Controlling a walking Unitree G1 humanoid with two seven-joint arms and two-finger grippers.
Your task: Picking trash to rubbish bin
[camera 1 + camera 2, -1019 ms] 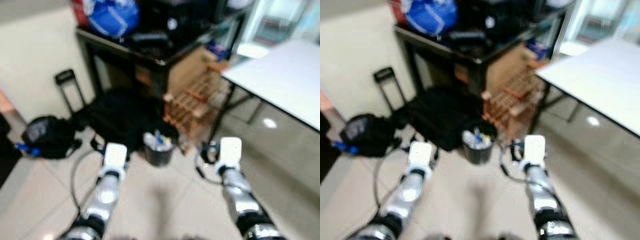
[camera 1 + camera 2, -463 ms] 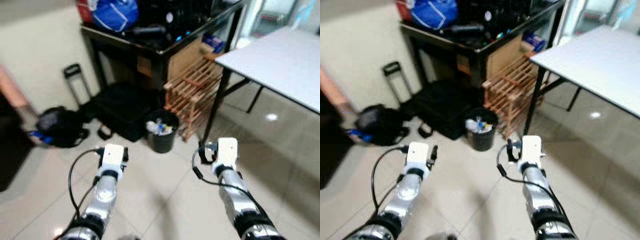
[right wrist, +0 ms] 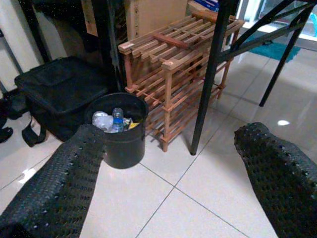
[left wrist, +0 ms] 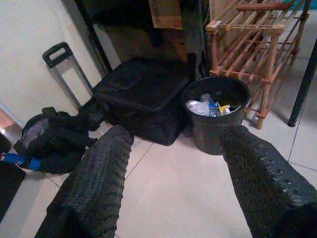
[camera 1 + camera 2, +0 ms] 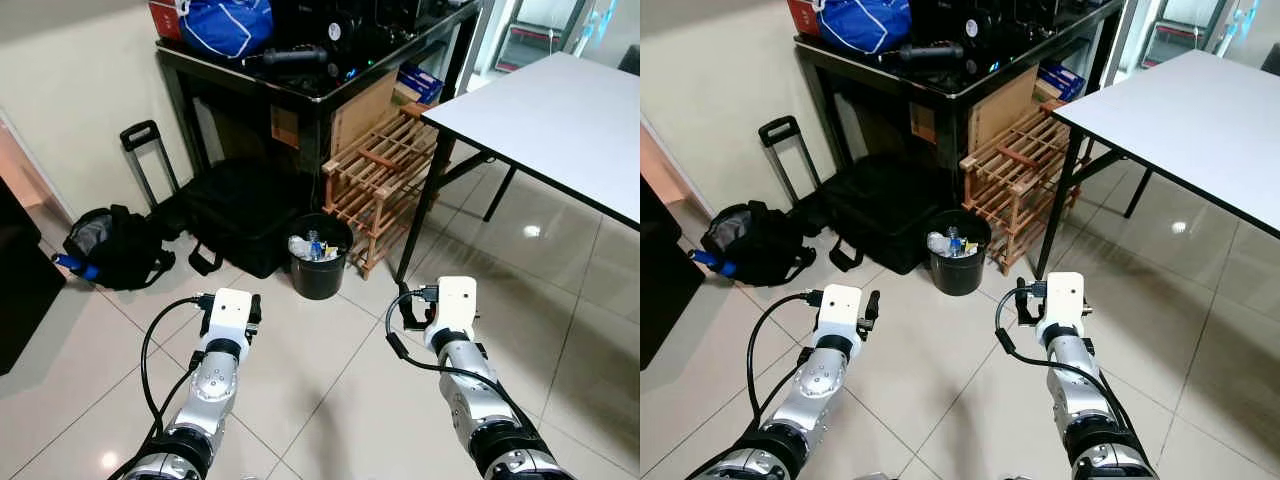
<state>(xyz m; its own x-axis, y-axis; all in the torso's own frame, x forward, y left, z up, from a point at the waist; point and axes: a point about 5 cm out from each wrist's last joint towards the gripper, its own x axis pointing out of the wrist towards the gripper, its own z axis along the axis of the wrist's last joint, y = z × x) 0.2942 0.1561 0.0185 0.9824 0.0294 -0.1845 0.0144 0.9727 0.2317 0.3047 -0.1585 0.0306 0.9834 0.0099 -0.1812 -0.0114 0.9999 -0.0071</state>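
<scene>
White surface at right, dark shelf behind. Black suitcase and wooden rack flank the black rubbish bin, which stands on the tiled floor holding bottles and wrappers. Left tool and right tool both gape wide, empty, raised short of the bin.

Tiled floor, black bin, suitcase, backpack, wooden rack
</scene>
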